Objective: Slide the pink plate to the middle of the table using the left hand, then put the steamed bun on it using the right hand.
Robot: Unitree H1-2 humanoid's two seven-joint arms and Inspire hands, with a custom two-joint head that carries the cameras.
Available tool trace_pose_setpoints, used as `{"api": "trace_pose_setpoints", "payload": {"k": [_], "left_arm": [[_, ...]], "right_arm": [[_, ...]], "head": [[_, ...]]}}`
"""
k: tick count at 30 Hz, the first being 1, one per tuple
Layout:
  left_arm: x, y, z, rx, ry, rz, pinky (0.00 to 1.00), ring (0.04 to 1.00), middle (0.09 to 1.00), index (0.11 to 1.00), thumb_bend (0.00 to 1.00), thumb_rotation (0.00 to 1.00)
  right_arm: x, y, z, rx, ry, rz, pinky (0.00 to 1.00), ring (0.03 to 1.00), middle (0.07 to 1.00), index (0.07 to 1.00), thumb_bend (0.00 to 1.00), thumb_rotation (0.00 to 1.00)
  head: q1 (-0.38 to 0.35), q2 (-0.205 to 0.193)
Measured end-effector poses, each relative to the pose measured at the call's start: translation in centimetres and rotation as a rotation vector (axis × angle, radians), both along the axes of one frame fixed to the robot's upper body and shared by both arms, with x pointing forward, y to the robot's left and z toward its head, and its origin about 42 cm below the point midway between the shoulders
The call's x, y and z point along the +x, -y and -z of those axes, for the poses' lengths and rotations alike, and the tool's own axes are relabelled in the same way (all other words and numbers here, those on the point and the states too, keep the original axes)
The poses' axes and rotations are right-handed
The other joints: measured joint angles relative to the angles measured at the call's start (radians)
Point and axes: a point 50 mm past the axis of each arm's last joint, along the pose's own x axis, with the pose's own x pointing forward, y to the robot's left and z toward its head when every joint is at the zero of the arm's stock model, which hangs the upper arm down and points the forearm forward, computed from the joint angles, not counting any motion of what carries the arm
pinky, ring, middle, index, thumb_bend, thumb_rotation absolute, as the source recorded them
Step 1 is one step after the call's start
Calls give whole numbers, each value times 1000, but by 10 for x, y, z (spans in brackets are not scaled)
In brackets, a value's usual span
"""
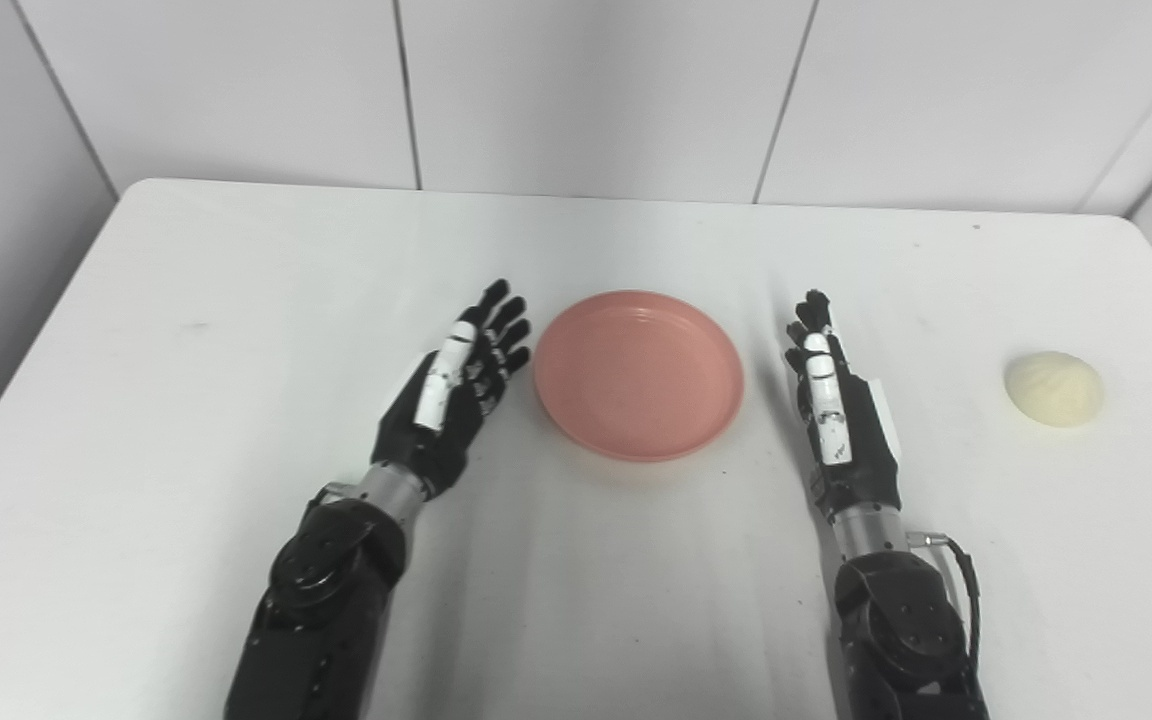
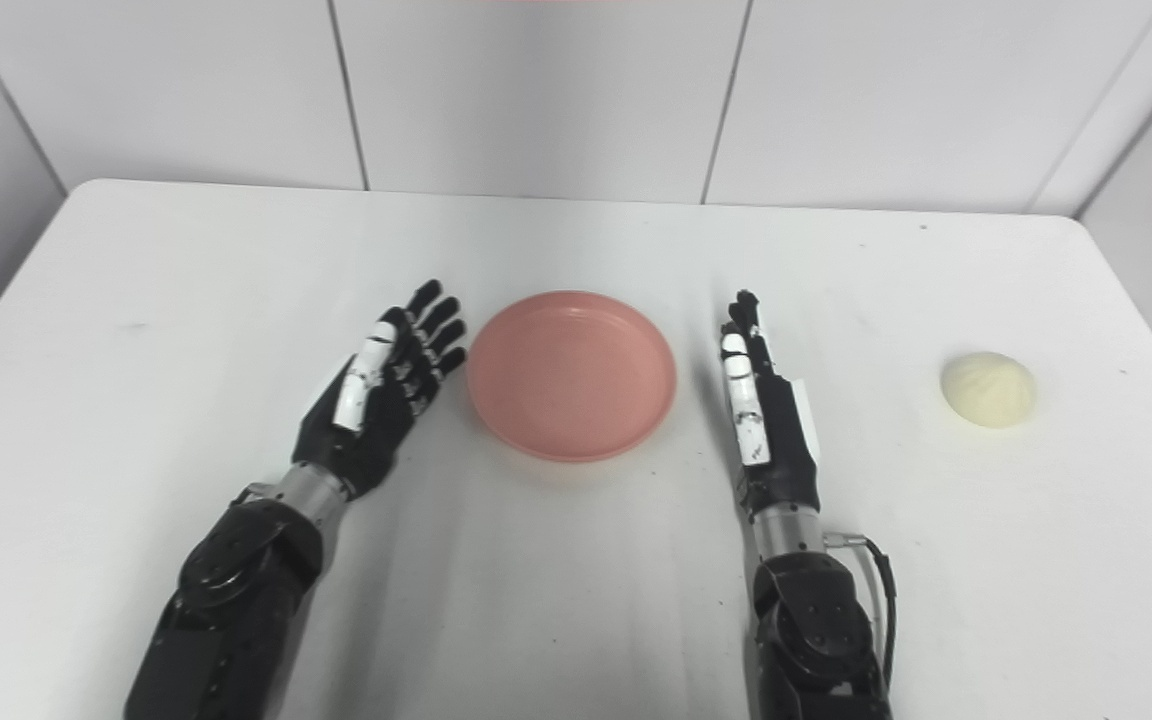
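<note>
A pink plate (image 1: 638, 373) lies empty near the middle of the white table (image 1: 236, 300). My left hand (image 1: 458, 385) is open with its fingers straight, right beside the plate's left rim; I cannot tell whether it touches it. My right hand (image 1: 829, 400) is open and edge-on, a little to the right of the plate and apart from it. A pale steamed bun (image 1: 1053, 388) sits on the table far to the right, well clear of my right hand. The same things show in the right eye view: plate (image 2: 571, 373), bun (image 2: 988, 389).
White wall panels (image 1: 586, 90) stand behind the table's far edge. The table's left and right edges are in view.
</note>
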Motion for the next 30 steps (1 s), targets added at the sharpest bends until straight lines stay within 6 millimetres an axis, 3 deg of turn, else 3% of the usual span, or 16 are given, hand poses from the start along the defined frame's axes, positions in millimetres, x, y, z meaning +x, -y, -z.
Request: {"api": "trace_pose_setpoints", "payload": {"k": [6, 10, 11, 15, 17, 22, 25, 30], "left_arm": [[0, -5, 0, -3, 2, 7, 1000, 994, 994, 998, 338, 1000], [1, -9, 0, -1, 4, 10, 1000, 994, 993, 1000, 343, 1000], [1, -11, 0, -1, 3, 10, 1000, 997, 994, 1000, 345, 1000], [2, -21, 3, -23, -4, 15, 1000, 999, 994, 1000, 360, 1000], [3, -24, 3, -18, -2, 19, 1000, 998, 991, 1000, 359, 1000], [7, -30, 3, -17, -1, 22, 1000, 996, 987, 1000, 357, 1000], [10, -33, 5, -26, -1, 23, 1000, 1000, 992, 1000, 366, 1000], [10, -36, 5, -26, 9, 30, 1000, 1000, 993, 1000, 369, 1000]], "right_arm": [[13, 21, -45, -125, 144, 63, 1000, 979, 982, 999, 698, 987], [15, 21, -77, -189, 245, 76, 954, 961, 985, 1000, 674, 980], [16, 23, -83, -211, 260, 83, 932, 947, 983, 1000, 679, 964], [12, 46, -106, -446, 292, 156, 752, 849, 954, 993, 766, 948], [9, 57, -118, -557, 289, 187, 684, 823, 950, 986, 817, 905], [5, 80, -143, -767, 200, 195, 699, 831, 939, 986, 898, 763], [1, 92, -161, -944, 137, 176, 658, 810, 921, 966, 931, 666], [0, 117, -177, -1121, -25, 185, 660, 810, 927, 941, 968, 586]], "head": [[-63, -15], [-130, -20], [-172, -21], [-213, -29], [-227, -32], [-250, -38], [-266, -43], [-281, -48]]}}
